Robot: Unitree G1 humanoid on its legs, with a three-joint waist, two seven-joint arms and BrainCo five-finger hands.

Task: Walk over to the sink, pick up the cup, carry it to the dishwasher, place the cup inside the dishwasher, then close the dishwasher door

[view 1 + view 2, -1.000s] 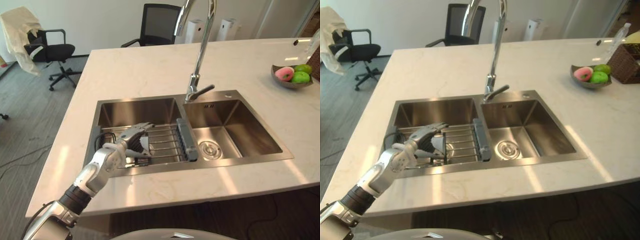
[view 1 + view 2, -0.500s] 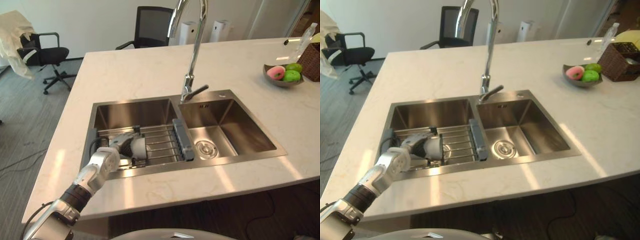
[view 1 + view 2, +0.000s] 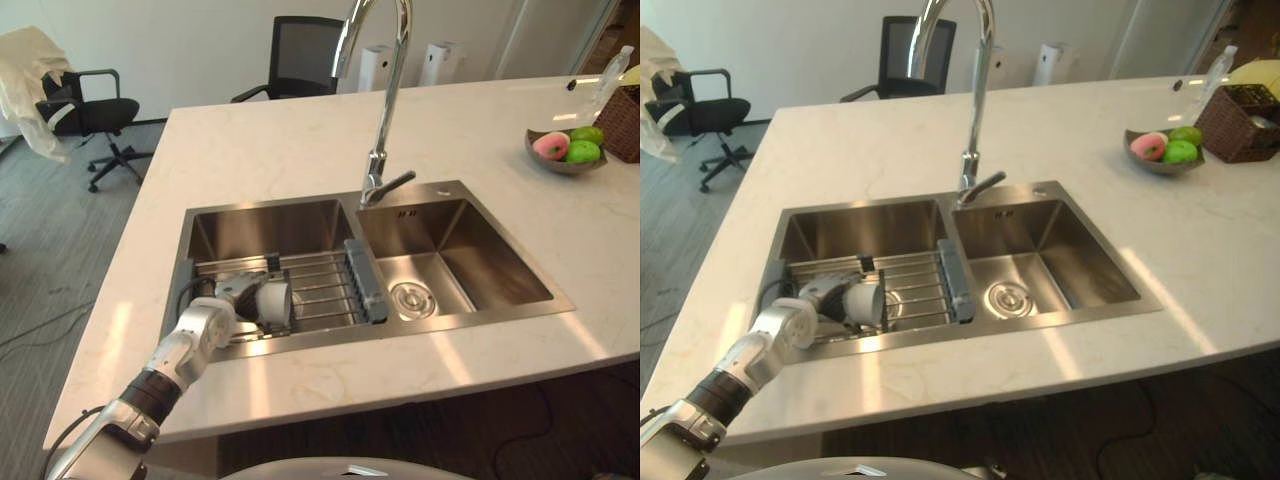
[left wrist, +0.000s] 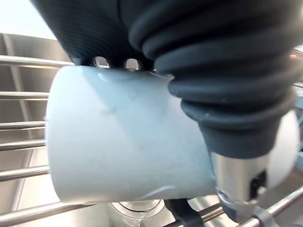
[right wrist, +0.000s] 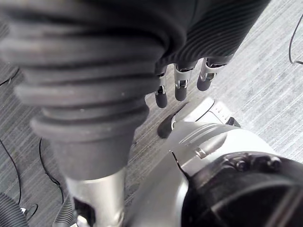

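In the left eye view we see a pale stone counter with a steel double sink set into it and a tall faucet rising between the basins. Beyond the counter are grey floor, a black chair and a second chair draped with a pale cloth. A bowl of fruit sits at the counter's far right. A wire rack spans the left basin. The white cup lies on its side on that rack, near the basin's front left corner. The left hand reaches in from the left, and we see its fingers spread around the cup.

The right eye view shows the same scene and adds a wicker basket past the bowl, with a bottle behind it.

The left wrist view shows the hand and cup from close up, which the head views cannot. The cup's wall presses against the palm and the thumb crosses its near side, but the hand is not yet clamped on the cup. The rack bars run behind and beneath it, and a drain shows below. We cannot tell whether the cup touches the bars.

In the right wrist view the right hand hangs over the carpet, well away from the sink. Its fingers are relaxed, apart and holding nothing.
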